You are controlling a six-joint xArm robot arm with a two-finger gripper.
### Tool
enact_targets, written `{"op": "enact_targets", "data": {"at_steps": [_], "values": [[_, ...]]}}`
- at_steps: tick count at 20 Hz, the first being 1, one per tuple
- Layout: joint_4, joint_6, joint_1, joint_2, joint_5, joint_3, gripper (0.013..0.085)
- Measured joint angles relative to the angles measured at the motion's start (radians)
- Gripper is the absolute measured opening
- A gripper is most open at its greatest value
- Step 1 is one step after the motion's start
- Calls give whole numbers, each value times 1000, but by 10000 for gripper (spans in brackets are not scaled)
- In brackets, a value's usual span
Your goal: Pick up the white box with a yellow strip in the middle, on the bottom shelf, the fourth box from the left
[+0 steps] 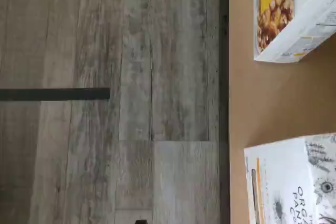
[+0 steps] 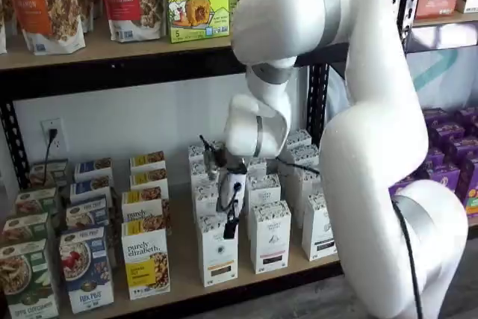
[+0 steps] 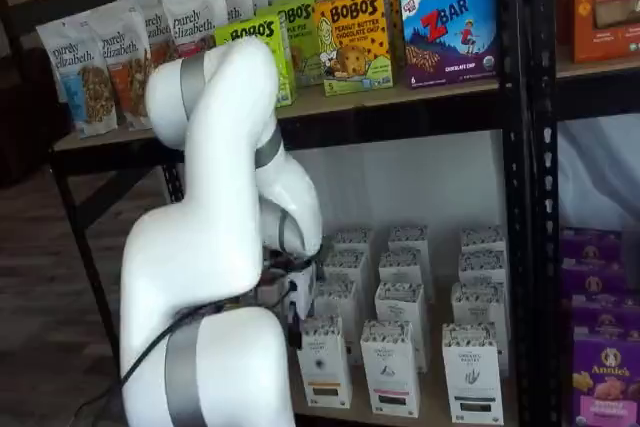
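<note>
The white box (image 2: 218, 250) stood upright at the front of its file on the lowest counter (image 2: 183, 283), its tan-yellow strip facing out. A purely elizabeth box (image 2: 146, 265) stood just to one side and a pink-strip carton (image 2: 270, 237) just to the other. Like cartons were filed one behind another, probably so each front one could be taken without disturbing the rest. In a shelf view the same box (image 3: 325, 362) was the nearest of the white row to the arm (image 3: 215, 247).

The jaws hung from the white wrist just above and in front of the box's speckled top, close to it. Whether they touched it I could not tell. They showed only as a dark shape beside a cable, so I could not tell how far apart they stood or whether they held anything. The wrist view showed the box (image 1: 294, 179) beside bare counter.
</note>
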Motion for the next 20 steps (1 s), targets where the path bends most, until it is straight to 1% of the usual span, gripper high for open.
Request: {"op": "enact_targets", "data": {"at_steps": [1,2,3,4,5,7,11,16,20], "values": [[-12,9,-3,2,21,-9,850],[-43,31,-14,8,79,-33,850],[-67,44,-25,14,120,-51,850],[-73,45,-31,18,133,-59,850],[-70,37,-36,21,136,-64,850],[-51,14,-41,26,127,-68,850],[8,-40,-41,38,77,-69,850],[50,-71,-33,69,53,-101,850],[102,-105,-21,106,32,-142,850]]}}
